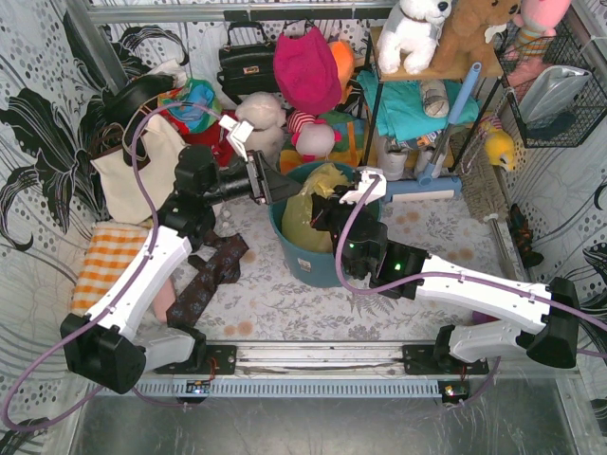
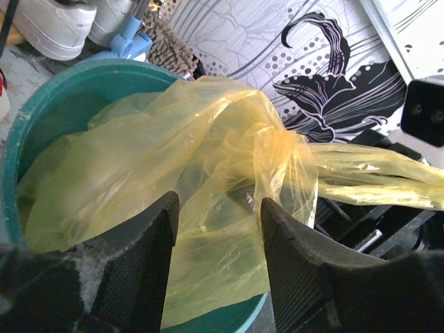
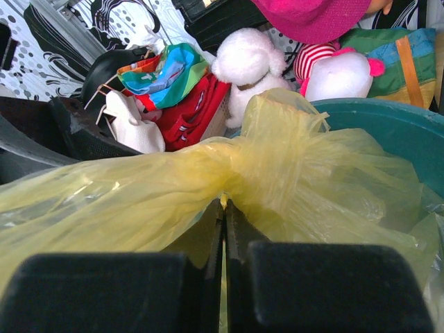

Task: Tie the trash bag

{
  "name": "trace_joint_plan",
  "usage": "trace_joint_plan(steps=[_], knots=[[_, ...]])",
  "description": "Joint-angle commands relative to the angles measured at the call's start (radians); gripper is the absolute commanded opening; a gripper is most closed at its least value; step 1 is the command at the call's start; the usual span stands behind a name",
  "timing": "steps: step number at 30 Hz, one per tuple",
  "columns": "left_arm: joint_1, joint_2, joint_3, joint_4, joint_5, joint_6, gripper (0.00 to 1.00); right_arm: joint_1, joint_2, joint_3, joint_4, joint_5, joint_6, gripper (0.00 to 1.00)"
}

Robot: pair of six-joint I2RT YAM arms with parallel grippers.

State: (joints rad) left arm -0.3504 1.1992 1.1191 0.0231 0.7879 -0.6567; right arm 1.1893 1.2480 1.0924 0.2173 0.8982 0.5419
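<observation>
Roughly midway, by the look of it. The trash bag (image 1: 318,201) sits inside the teal bin (image 1: 302,267), which stands on the desk (image 1: 285,305) between the two arms. Its mouth is no longer spread over the rim. In the left wrist view the yellow film is gathered into a tight bunch at the top, and from that bunch a long tail runs off sideways toward the right arm. Whether the bunch is a true knot or only a twist I cannot tell, because the folds hide how the strands cross. I judge that gathering the neck is done and a first crossing has at least begun. What looks left is pulling it snug, probably making a second pass to lock it, and letting go.

The right hand (image 3: 223,208) is clenched. Its two fingers (image 3: 333,284) press together with only a thin sliver of yellow showing in the seam between them, and the stretched tail lies across just above them, so it appears to be pinching the bag's tail.

The left hand (image 2: 218,208) is released, its fingers standing well apart over the near side of the bin. The bag's bunched top lies just beyond the gap. I see no film caught between the pads, and I cannot tell whether either one brushes the plastic.
</observation>
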Motion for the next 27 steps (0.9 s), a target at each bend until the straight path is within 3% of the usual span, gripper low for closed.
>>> trace_joint_plan(steps=[1,5,8,10,27], knots=[[0.008,-0.02,-0.018,0.048,0.066,-0.015,0.55,0.001,-0.006,0.012,0.003,-0.002,0.024,0.0],[0.008,-0.019,-0.026,0.06,0.092,-0.029,0.35,-0.001,-0.002,0.007,0.018,-0.01,0.014,0.0],[0.008,-0.019,-0.036,0.092,0.124,-0.062,0.1,-0.011,-0.001,-0.003,0.032,-0.031,0.017,0.0],[0.008,-0.024,-0.039,0.092,0.14,-0.07,0.01,-0.023,-0.001,-0.008,0.052,-0.056,0.013,0.0],[-0.029,-0.139,-0.09,0.018,0.171,-0.089,0.0,-0.103,-0.013,-0.059,0.195,-0.179,-0.056,0.0]])
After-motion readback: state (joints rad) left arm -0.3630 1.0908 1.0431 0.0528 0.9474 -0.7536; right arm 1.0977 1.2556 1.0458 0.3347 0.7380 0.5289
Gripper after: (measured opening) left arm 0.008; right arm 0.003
